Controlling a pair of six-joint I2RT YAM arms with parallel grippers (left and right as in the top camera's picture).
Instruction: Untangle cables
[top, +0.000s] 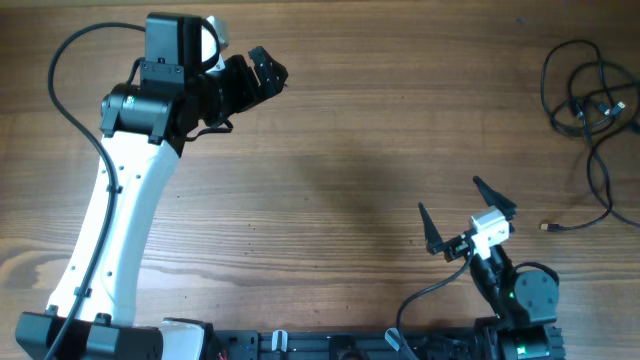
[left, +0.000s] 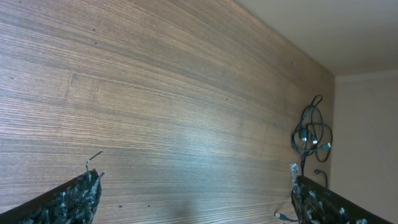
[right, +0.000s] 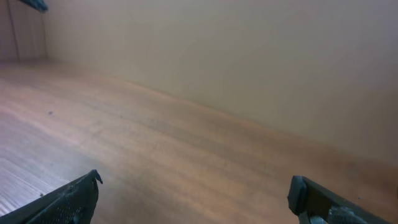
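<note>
- Brown wood-grain tabletop (top: 340, 150): flat, fine lines running lengthwise, a few small dark specks; fills the overhead view.
- Plain beige wall (right: 249, 56): unmarked, meets the tabletop's far edge.
- Small blue object (right: 34, 5): top-left corner of the right wrist view, cut by the frame; kind unclear.

One worktop (top: 330, 150) carried everything. Two arms were mounted at its near edge: one left arm (top: 110, 230) and one right arm (top: 520, 290). There were two end effectors, one per arm: the left end effector (top: 270, 68) and the right end effector (top: 462, 212). Each had two fingers, four in all, and both pairs were spread apart. One tangle of black cables (top: 590, 100) lay at the far right corner; the number of separate cables in it could not be told. One loose plug end (top: 548, 227) showed near the right edge.
</note>
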